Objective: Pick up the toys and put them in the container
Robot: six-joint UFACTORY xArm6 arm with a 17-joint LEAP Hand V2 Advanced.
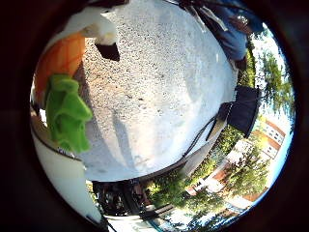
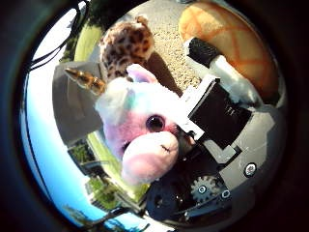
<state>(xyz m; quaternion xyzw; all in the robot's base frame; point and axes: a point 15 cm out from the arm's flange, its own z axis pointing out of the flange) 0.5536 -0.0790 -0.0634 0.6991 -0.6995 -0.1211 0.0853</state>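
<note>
Pastel pink-and-white plush unicorn with a gold horn (image 2: 140, 130) fills centre of the thumb-side view, pressed close to the palm; the white-and-black hand (image 2: 217, 111) appears curled against its head, grasping it, though the contact is partly hidden. Judged light, soft and squashy; head or neck gives the firmest hold. Spotted leopard-print plush (image 2: 126, 46) sits behind, upper centre. Orange-and-green plush pineapple (image 1: 63, 92) at left above grey concrete ground (image 1: 159, 92). No container identifiable; unicorn's body cut off.

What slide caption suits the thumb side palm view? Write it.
Robot hand close against a pastel unicorn plush, leopard-print toy behind.
</note>
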